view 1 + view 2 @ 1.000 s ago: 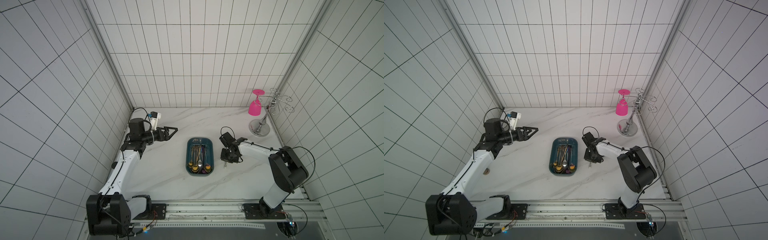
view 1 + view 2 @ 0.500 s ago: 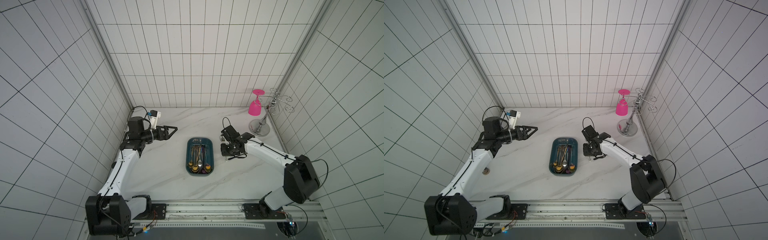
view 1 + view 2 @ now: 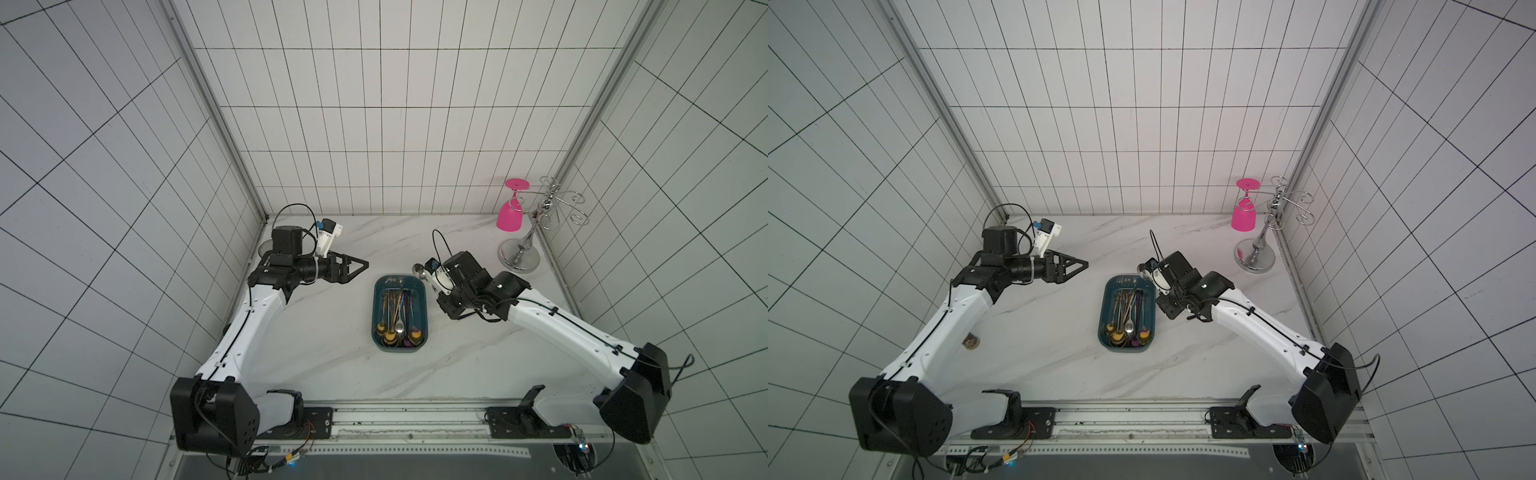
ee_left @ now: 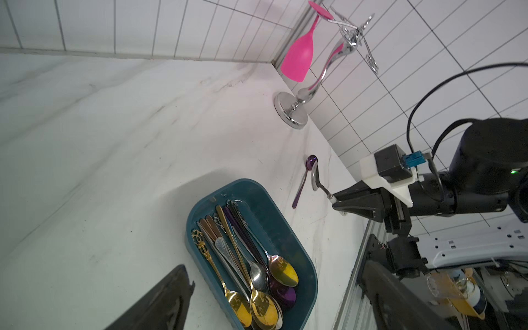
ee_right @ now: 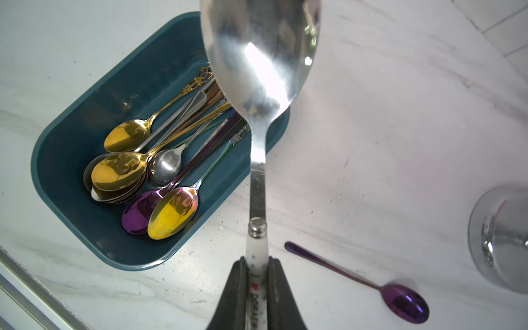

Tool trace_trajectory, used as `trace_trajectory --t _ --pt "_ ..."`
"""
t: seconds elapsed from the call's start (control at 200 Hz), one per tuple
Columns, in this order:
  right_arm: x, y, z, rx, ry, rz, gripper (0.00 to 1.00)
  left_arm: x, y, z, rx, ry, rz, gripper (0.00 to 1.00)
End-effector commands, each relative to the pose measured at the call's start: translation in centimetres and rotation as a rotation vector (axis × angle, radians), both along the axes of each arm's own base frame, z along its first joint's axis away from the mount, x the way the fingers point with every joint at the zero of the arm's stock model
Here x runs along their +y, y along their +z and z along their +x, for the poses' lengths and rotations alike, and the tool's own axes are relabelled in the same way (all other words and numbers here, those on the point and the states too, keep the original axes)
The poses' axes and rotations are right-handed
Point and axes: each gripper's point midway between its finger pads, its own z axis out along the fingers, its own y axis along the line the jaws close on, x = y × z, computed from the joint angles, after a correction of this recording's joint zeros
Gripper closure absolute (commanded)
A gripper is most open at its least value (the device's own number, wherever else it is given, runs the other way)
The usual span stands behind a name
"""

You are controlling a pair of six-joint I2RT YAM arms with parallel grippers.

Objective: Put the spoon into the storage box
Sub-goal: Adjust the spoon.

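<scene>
The right gripper [image 5: 256, 265] is clamped on the spoon [image 5: 263, 71] by its white handle. The polished steel bowl projects ahead of the fingertips, near the rounded teal plastic storage box [image 5: 65, 120]. The left gripper [image 3: 365, 264] is released and empty.

Teal storage box [image 3: 1103, 320] full of spoons [image 3: 1128, 328]

The white marbled table [image 3: 316, 365] carries the storage box [image 5: 64, 154], a purple spoon [image 5: 357, 277] and a chrome rack [image 3: 519, 257].
</scene>
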Motion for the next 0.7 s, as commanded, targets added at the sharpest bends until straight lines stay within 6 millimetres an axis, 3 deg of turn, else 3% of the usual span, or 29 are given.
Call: trace_trajectory --t 0.0,0.28,0.695 --pt "2.1 1.5 0.1 -0.115 0.179 -0.065 1.00 -1.6 -1.2 -1.5 0.039 -0.095 0.046 0.05" --pt "3.9 0.8 -1.6 -0.221 0.395 -0.220 1.00 -5.6 -4.0 -4.2 0.139 -0.265 0.112 0.13" --pt "5.2 2.8 -2.5 -0.287 0.450 -0.157 1.00 -6.7 -6.0 -4.8 0.189 -0.312 0.138 0.46"
